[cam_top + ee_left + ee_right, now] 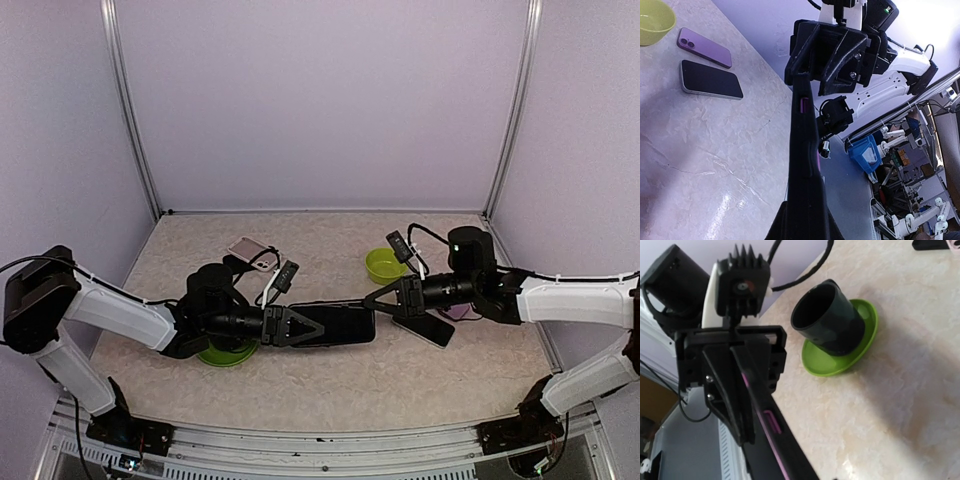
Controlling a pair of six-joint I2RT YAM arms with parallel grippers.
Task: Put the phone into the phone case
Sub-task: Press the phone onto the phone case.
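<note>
Hovering black phone case (338, 325), purple-edged

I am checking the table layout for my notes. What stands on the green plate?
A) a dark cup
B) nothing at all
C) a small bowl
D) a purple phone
A: the right wrist view shows a dark cup standing upright on the green plate.
</note>
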